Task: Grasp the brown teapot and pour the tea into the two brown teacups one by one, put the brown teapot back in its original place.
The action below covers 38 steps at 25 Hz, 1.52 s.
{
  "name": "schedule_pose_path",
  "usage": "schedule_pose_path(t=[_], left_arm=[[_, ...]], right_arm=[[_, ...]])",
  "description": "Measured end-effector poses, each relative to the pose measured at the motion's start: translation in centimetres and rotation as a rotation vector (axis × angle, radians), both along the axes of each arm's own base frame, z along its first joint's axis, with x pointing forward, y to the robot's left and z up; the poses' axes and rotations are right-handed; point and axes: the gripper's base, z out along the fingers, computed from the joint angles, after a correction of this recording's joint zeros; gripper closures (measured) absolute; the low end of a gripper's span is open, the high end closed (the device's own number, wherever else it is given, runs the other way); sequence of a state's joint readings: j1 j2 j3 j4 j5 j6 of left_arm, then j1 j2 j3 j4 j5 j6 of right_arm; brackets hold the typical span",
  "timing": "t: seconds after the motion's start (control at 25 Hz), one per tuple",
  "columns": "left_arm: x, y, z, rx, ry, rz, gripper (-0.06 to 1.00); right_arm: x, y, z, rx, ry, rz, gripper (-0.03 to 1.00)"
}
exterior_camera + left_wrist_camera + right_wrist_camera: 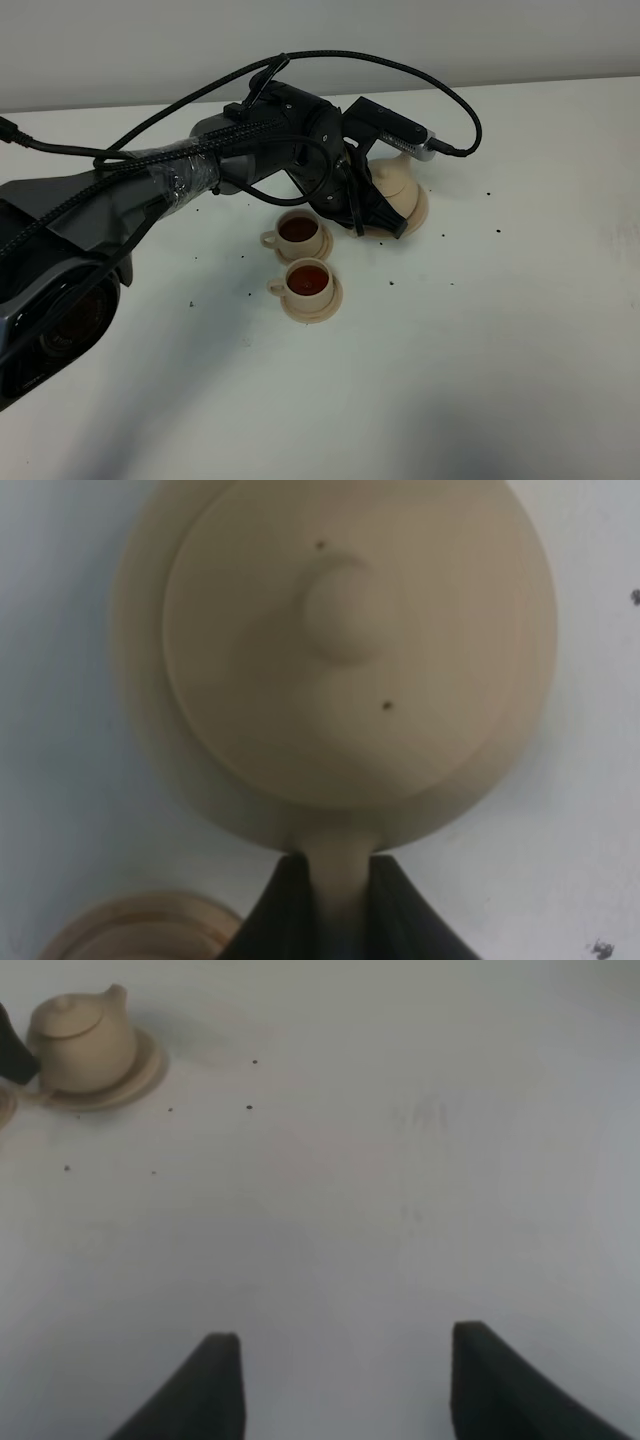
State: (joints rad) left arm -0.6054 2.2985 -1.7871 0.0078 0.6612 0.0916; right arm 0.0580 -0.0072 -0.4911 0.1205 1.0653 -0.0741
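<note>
The brown teapot (398, 180) stands upright on its wide saucer, the original place (426, 212), behind and to the right of the cups. My left gripper (378, 215) reaches across the middle and is shut on the teapot's handle (340, 865); its dark fingers (275, 910) flank the handle below the lidded teapot (350, 650). The two brown teacups (299, 232) (308, 281) sit on their saucers, each holding dark tea. My right gripper (340, 1380) hangs open over bare table, far from the teapot (80, 1045) and its saucer (142, 1072).
The white table (500, 350) carries small dark specks around the tea set. A cup saucer's rim (140, 930) lies close to my left gripper. The left arm and its black cables (200, 170) stretch over the table's left half.
</note>
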Motion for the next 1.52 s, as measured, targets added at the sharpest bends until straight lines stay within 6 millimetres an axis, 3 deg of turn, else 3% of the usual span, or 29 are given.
schedule_pose_path(t=[0.12,0.36,0.52,0.68,0.8,1.04,1.28,1.52], left_arm=[[0.0,0.0,0.1,-0.005,-0.005,0.000,0.71],[-0.2,0.0,1.1,-0.012,-0.005,0.003,0.46],[-1.4,0.9,4.1,0.031,0.057,0.003,0.41],[-4.3,2.9,8.0,0.153,0.234,0.006,0.41],[-5.9,4.0,10.0,0.161,0.257,0.036,0.42],[-11.3,7.8,10.5,0.209,0.337,0.081,0.44],[-19.2,13.2,9.6,0.281,0.435,0.090,0.45],[-25.3,17.5,9.2,0.217,0.347,0.110,0.45]], right_arm=[[0.0,0.0,0.0,0.000,0.000,0.000,0.48],[0.0,0.0,0.0,0.000,0.000,0.000,0.48],[0.0,0.0,0.0,0.000,0.000,0.000,0.48],[0.0,0.0,0.0,0.000,0.000,0.000,0.48],[0.0,0.0,0.0,0.000,0.000,0.000,0.48],[0.0,0.0,0.0,0.000,0.000,0.000,0.48],[0.0,0.0,0.0,0.000,0.000,0.000,0.48],[0.0,0.0,0.0,0.000,0.000,0.000,0.48]])
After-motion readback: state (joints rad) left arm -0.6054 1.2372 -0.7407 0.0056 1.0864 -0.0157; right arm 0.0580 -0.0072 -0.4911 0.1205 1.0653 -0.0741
